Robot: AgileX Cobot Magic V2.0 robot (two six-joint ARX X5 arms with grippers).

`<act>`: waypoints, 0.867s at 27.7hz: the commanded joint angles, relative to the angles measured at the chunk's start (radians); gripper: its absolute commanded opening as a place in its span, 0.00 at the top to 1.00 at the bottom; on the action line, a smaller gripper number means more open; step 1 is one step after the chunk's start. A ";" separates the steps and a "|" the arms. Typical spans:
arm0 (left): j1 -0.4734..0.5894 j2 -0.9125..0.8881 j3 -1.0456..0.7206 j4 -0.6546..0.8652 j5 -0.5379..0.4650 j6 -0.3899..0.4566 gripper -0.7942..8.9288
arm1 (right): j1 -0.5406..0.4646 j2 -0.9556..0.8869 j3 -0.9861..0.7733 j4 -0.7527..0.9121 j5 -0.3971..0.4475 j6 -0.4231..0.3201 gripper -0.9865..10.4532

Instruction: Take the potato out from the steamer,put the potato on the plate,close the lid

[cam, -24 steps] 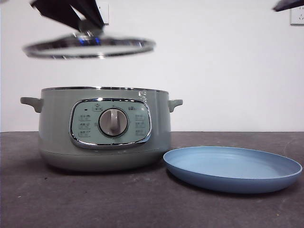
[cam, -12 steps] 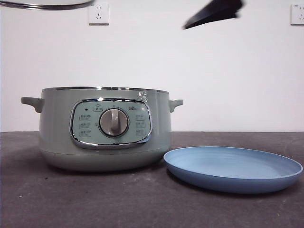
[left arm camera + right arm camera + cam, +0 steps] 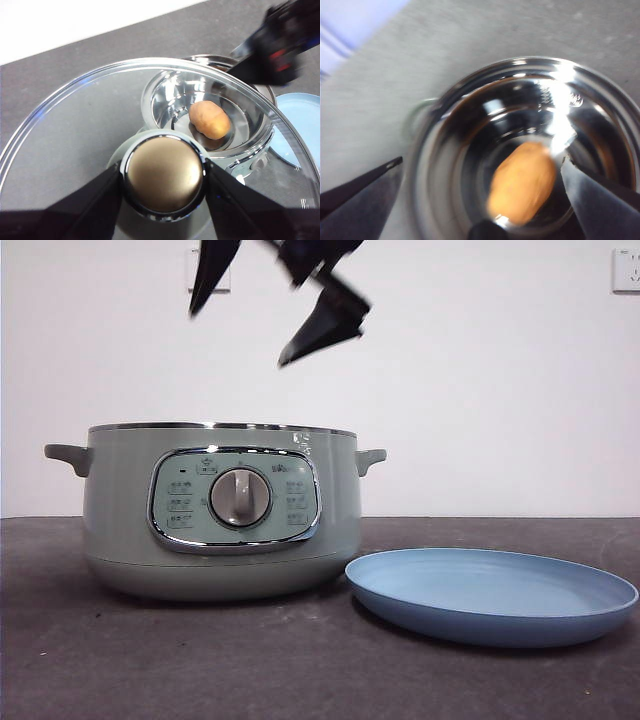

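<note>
**Above the open steamer: right arm poised for the potato**

Over the steamer, the right gripper hangs with its jaws spread wide, holding nothing. From its wrist camera the potato lies between the two jaw tips, down in the shiny steel bowl. The left gripper is clamped on the knob of the lid, which it holds up and off to one side; through the glass the potato shows again at about 2 o'clock from the knob.

The step in hand looks like the reach for the potato, with the lid already off. The next move calls for a straight descent into the bowl, jaws kept wide until they bracket the potato, then a firm but gentle close.

The potato is oval, golden-brown and smooth-skinned, so it may roll or slip on the polished metal. The plate waits bare on the table at 3 o'clock from the steamer, nearly touching its base.
</note>
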 commanded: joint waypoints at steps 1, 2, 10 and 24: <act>0.004 -0.033 0.008 0.018 -0.009 -0.011 0.93 | 0.014 0.074 0.027 0.003 0.067 -0.039 0.37; 0.004 -0.040 0.008 0.011 -0.009 -0.014 0.93 | 0.016 0.090 0.029 0.006 0.090 -0.047 0.37; 0.004 -0.063 0.008 -0.016 -0.007 -0.019 0.93 | 0.032 0.192 0.029 0.013 0.156 -0.074 0.37; 0.004 -0.063 0.008 -0.025 -0.005 -0.018 0.93 | 0.058 0.270 0.029 -0.015 0.204 -0.081 0.40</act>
